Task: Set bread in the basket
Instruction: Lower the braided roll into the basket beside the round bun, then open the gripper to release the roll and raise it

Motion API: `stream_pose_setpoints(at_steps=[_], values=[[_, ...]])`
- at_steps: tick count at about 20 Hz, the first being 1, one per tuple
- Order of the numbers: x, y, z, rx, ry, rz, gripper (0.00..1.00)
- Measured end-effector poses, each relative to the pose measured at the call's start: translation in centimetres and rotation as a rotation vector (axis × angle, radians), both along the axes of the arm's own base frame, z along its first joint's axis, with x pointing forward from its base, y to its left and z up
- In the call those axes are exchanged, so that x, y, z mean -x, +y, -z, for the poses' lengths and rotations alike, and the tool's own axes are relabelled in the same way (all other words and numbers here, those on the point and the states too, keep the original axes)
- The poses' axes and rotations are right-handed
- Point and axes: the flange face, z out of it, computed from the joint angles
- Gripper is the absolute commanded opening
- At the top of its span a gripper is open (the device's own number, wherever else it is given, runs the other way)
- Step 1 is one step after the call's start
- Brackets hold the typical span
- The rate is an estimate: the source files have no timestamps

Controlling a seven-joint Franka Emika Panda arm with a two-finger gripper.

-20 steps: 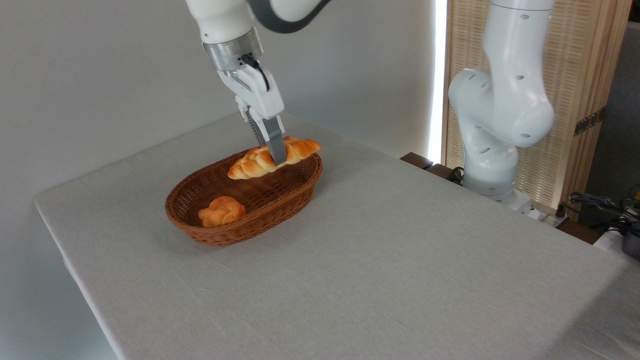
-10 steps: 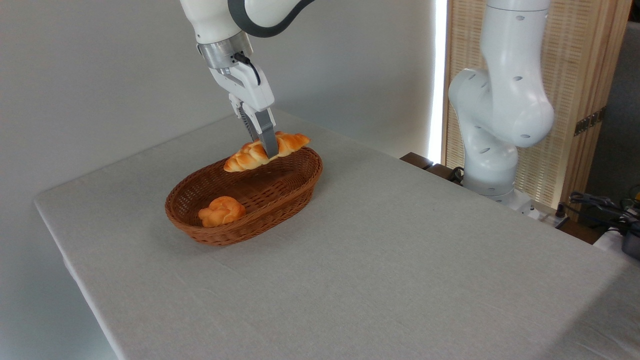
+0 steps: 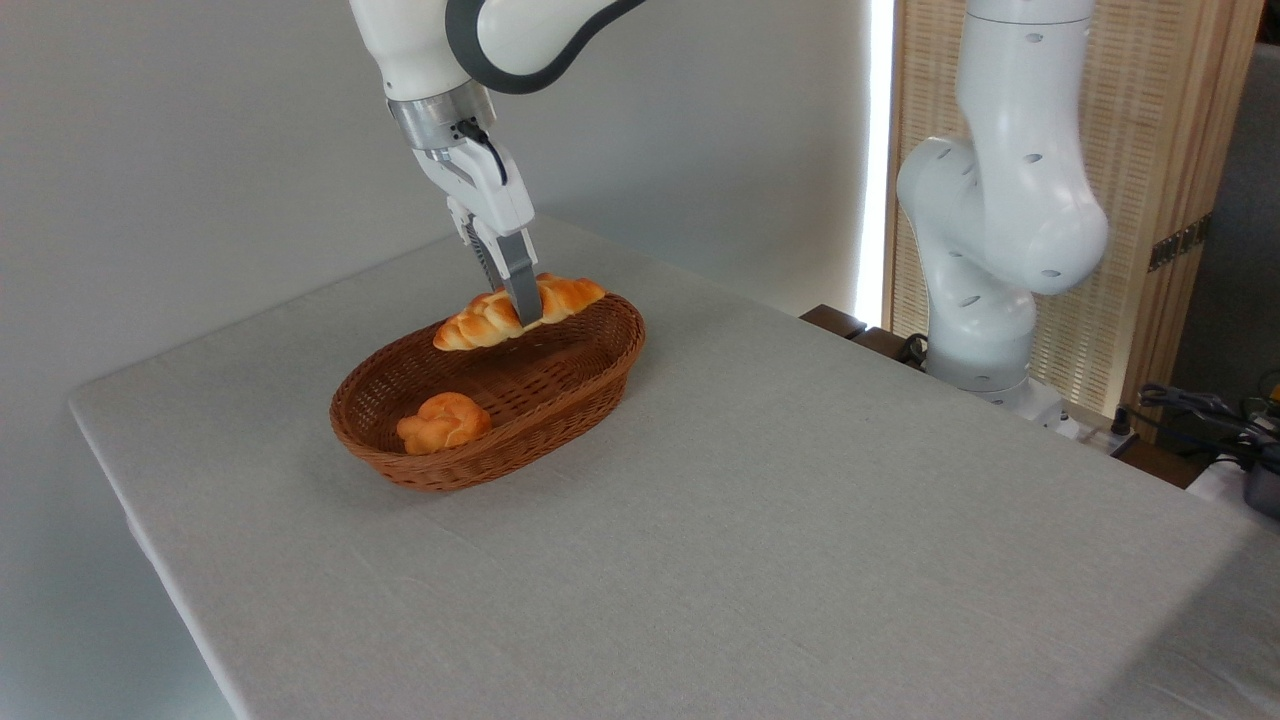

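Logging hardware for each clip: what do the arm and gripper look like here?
The arm has glossy white rounded shells with small dark dots, plus a dark grey band at the upper joint. A silver metal ring sits at the wrist, where a black cable loops. The gripper has a white body and slim grey fingers.

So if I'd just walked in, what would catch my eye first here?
Probably the white robot arm reaching over from the right, its gripper shut on a long braided bread held above the far rim of a brown wicker basket near the table's left side. Next, the small round bun lying inside the basket's near end.
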Motion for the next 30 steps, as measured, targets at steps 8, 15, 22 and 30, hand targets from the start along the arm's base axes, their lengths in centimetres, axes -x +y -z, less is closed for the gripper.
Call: stream_pose_setpoints(at_steps=[8, 15, 22, 30], values=[[0.3, -0.8, 0.7, -0.006, 0.013, 0.017, 1.0], [0.2, -0.8, 1.1, -0.008, 0.02, 0.016, 1.0], [-0.1, -0.6, 0.9, -0.004, 0.014, 0.01, 1.0], [-0.8, 0.5, -0.4, 0.01, -0.01, -0.006, 1.0]])
